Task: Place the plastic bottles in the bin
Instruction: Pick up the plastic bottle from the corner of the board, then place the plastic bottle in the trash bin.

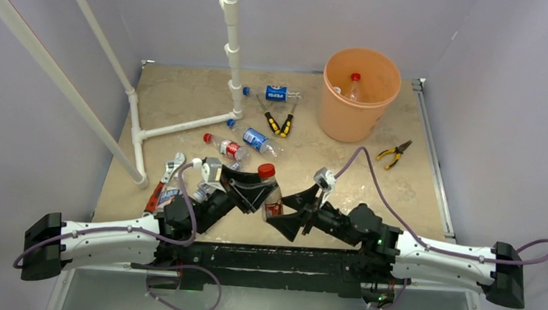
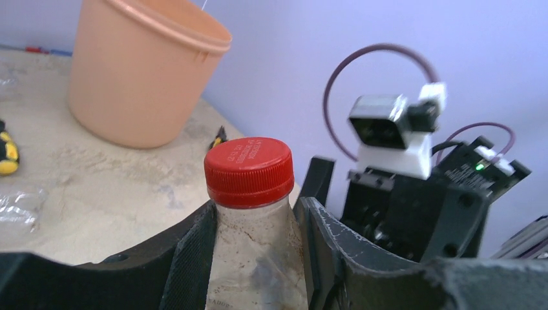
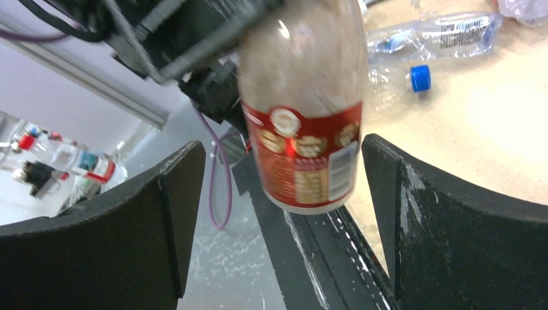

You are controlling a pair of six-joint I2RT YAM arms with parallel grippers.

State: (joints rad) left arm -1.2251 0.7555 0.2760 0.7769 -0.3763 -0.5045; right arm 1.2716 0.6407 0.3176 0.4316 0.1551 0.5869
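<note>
While the left gripper (image 1: 257,191) grips one bottle (image 1: 269,191), the right gripper (image 3: 281,174) gapes wide around it. One bottle (image 1: 353,86) stands in the bin (image 1: 345,122). Three bottles (image 1: 282,94) (image 1: 258,140) (image 1: 226,147) lie by two screwdrivers (image 1: 280,123) (image 1: 395,154).

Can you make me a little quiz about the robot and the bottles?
1. True or false: the bin has no bottle in it.
2. Which tool grips a bottle? A) left B) right C) neither
3. Fill the gap: the bin's colour is ____.

Key
1. False: the binned bottle shows inside.
2. A: the left tool is shut on the near bottle. The right tool is open around the bottle's base, with a gap on each side.
3. Orange.
</note>
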